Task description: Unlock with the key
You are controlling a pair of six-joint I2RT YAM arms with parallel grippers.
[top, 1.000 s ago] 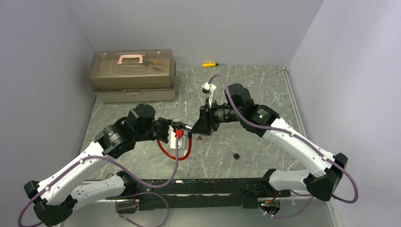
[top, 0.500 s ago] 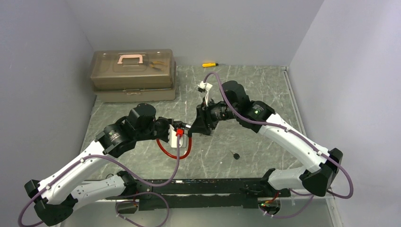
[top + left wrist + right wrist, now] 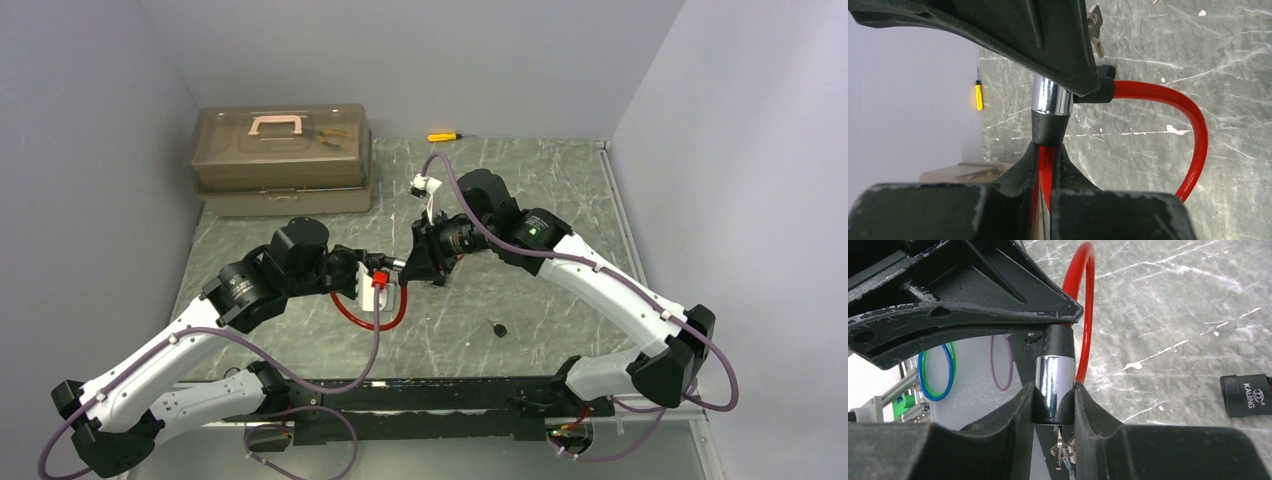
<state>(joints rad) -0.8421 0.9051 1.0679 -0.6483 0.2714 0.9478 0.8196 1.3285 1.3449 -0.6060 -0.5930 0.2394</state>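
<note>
A red cable lock (image 3: 368, 318) with a chrome barrel (image 3: 1054, 385) is held between both grippers above the table. My left gripper (image 3: 1048, 161) is shut on the red cable just behind the barrel (image 3: 1050, 95). My right gripper (image 3: 1054, 407) is shut on the barrel's chrome end. A key on a ring (image 3: 1062, 449) sits at that end, between my right fingers and behind the barrel. It also shows in the left wrist view (image 3: 1094, 27). In the top view the left gripper (image 3: 372, 282) and the right gripper (image 3: 403, 268) meet tip to tip.
The other end of the lock's red cable, black and marked KAILING, hangs above the table. A brown toolbox (image 3: 282, 158) stands at the back left. A yellow screwdriver (image 3: 444, 136) lies at the back wall.
My right gripper has closed on the lock barrel. The left arm has barely moved.
</note>
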